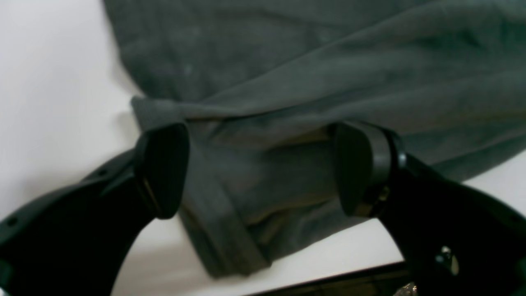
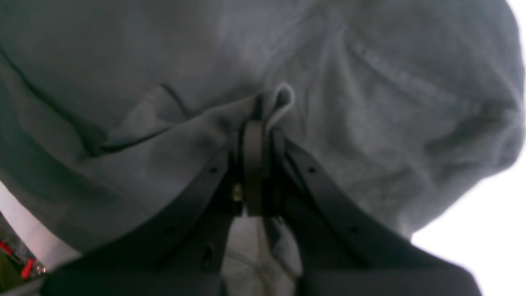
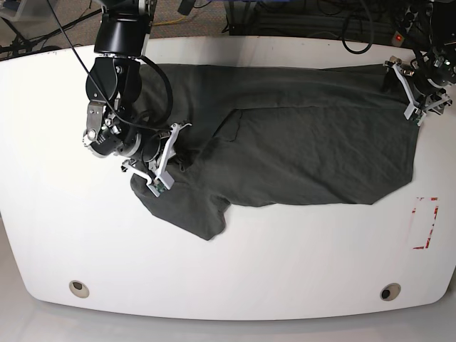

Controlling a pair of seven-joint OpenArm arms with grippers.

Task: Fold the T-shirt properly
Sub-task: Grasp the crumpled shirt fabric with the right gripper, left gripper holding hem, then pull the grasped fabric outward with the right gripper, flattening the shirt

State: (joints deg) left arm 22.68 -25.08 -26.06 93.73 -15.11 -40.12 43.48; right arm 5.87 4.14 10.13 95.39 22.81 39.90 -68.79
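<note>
Right wrist view shows the right hand (image 2: 254, 135) clenched on a thin T-shirt (image 2: 164, 61) pinch that could slip, while the left hand (image 1: 259, 168) gapes released.

- Dark charcoal-grey soft cotton T-shirt (image 2: 370, 123): overruns right wrist view's top and left edges; whole frame blurred.
- Fabric pinch inside right end effector (image 2: 257, 123): depth hidden.
- White round-cornered worktop (image 3: 235, 271): corners cropped in base view.
</note>
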